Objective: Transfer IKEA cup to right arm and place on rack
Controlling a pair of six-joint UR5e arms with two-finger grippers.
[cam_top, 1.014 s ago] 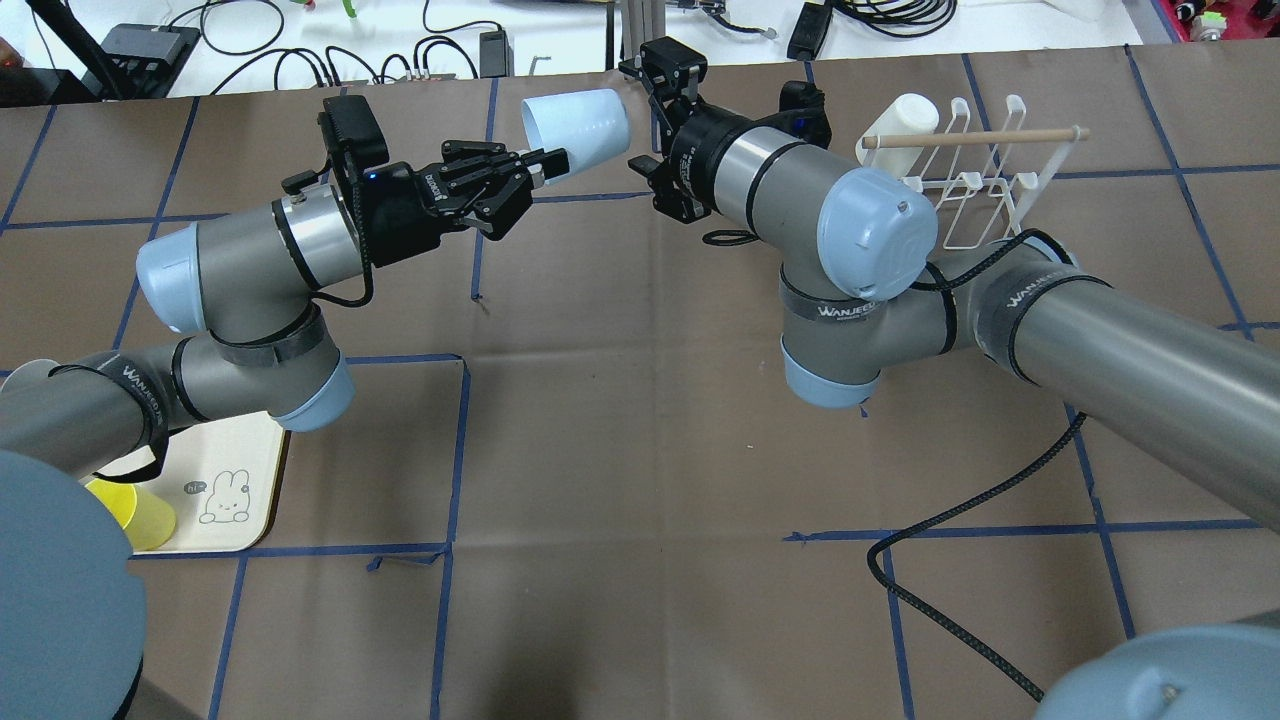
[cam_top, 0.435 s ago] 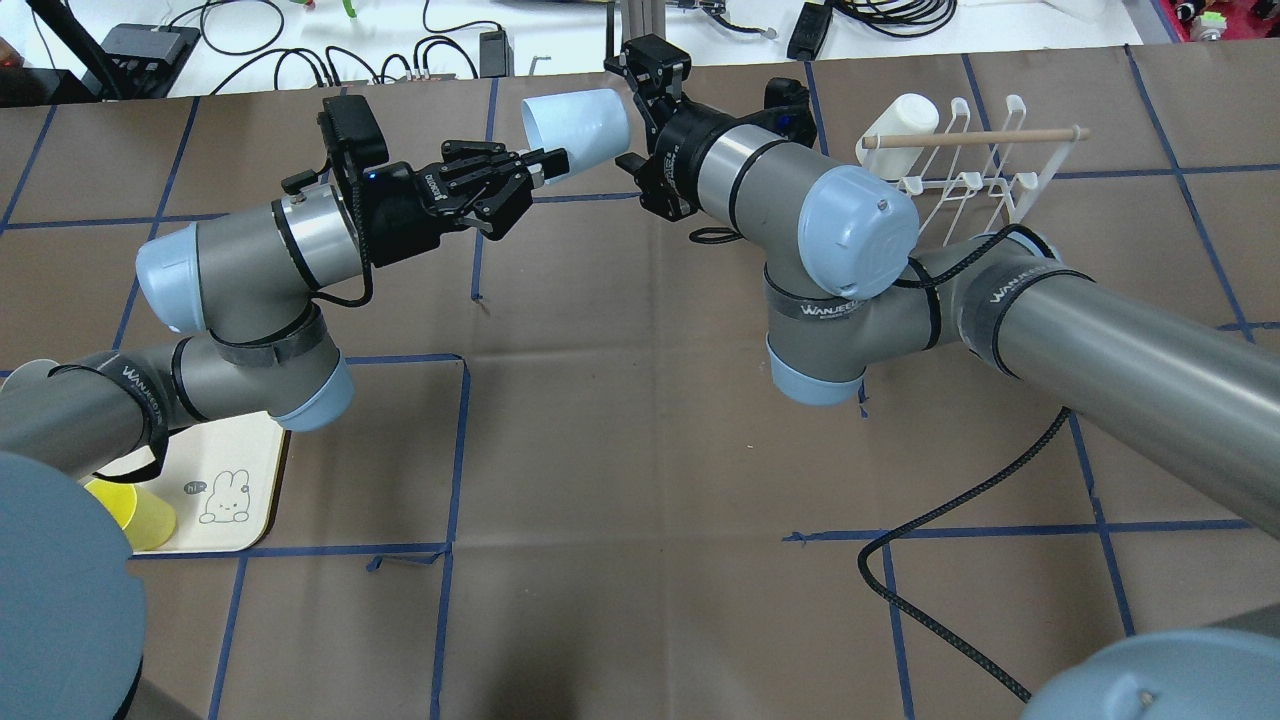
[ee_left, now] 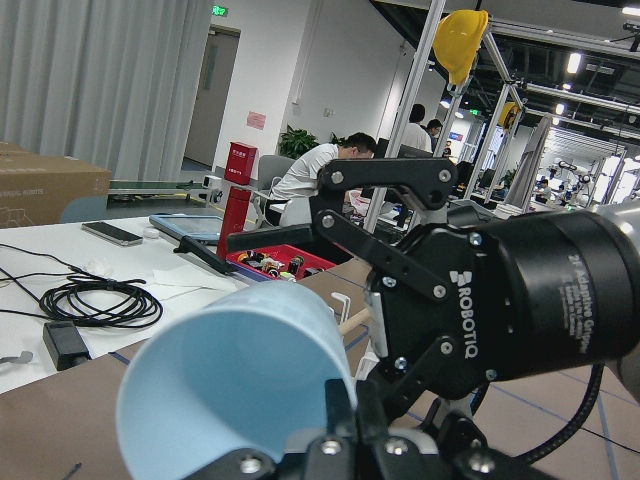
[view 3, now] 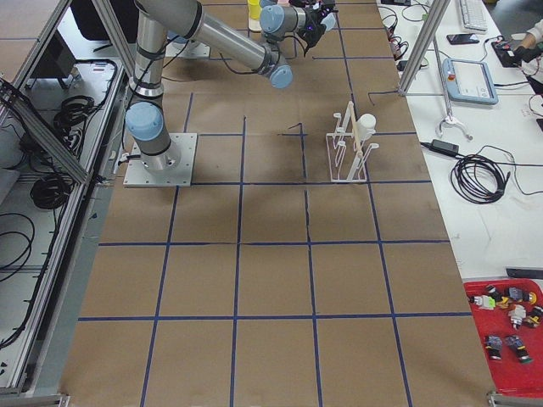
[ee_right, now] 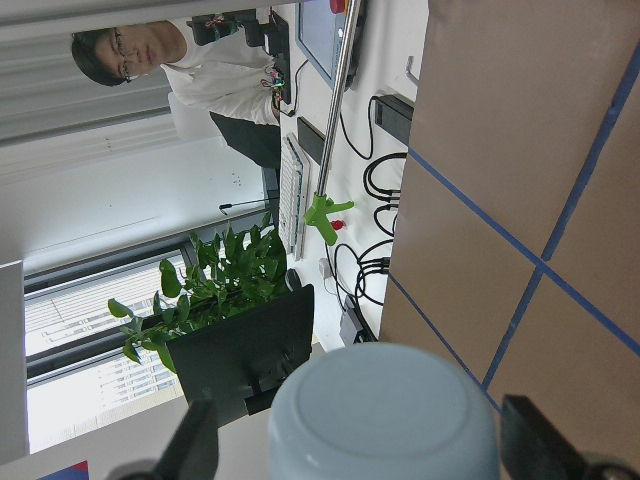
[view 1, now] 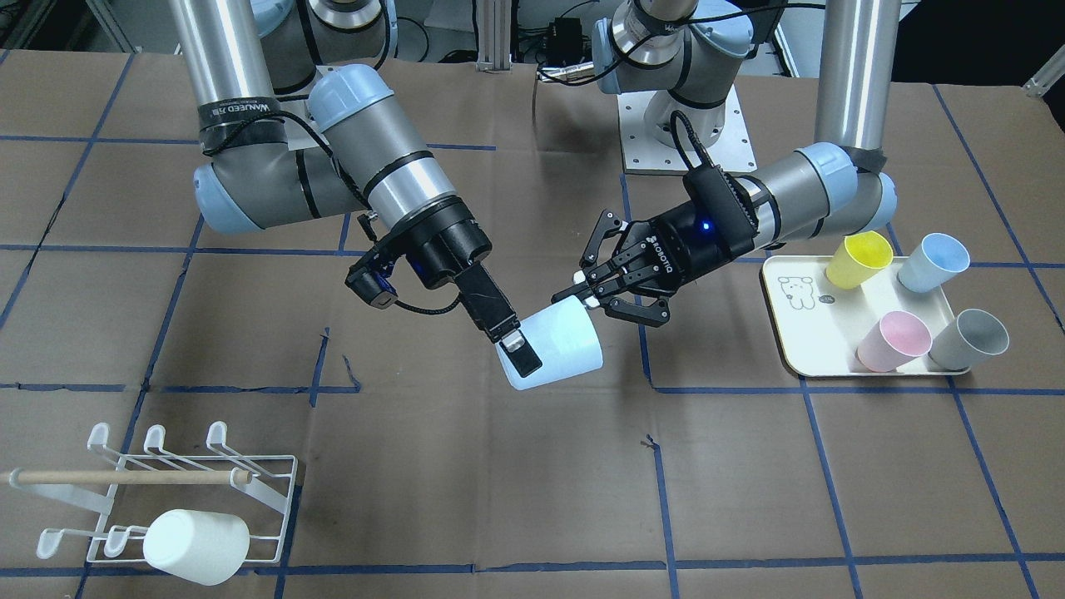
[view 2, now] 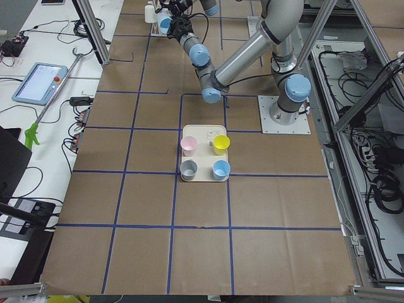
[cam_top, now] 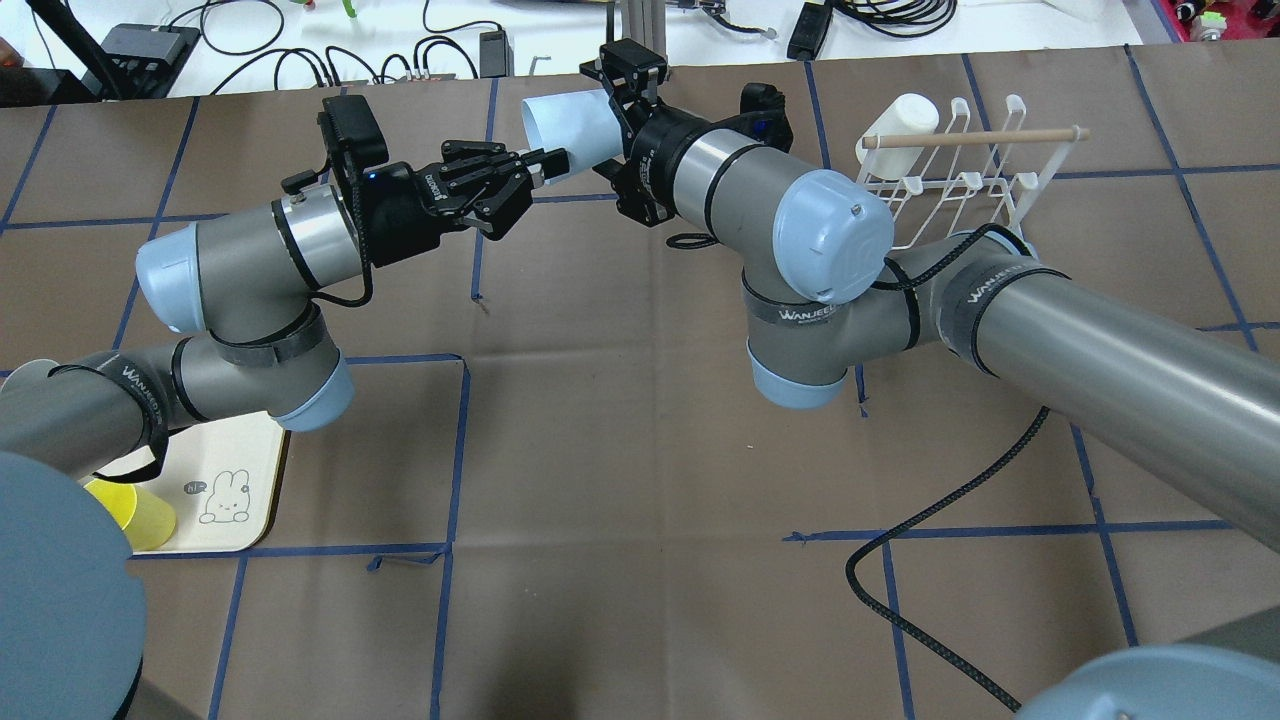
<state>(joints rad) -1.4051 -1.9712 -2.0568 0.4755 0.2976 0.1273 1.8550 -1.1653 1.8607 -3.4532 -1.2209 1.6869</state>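
Facing the robot, the left gripper (view 1: pixel 582 298) pinches the rim of the pale-blue IKEA cup (view 1: pixel 562 349), holding it sideways in the air over mid-table, with the right gripper (view 1: pixel 524 353) at its closed end — the rack (view 1: pixel 274 470) (a white cup (view 1: pixel 195 545) on it) stands well apart. From overhead, the cup lies between the two grippers. The right wrist camera shows its base between spread fingers (ee_right: pixel 195 445), a gap at each side — parted, not gripping.

right gripper (cam_top: pixel 606 122) advanced, jaws now straddling cup (cam_top: pixel 562 118)
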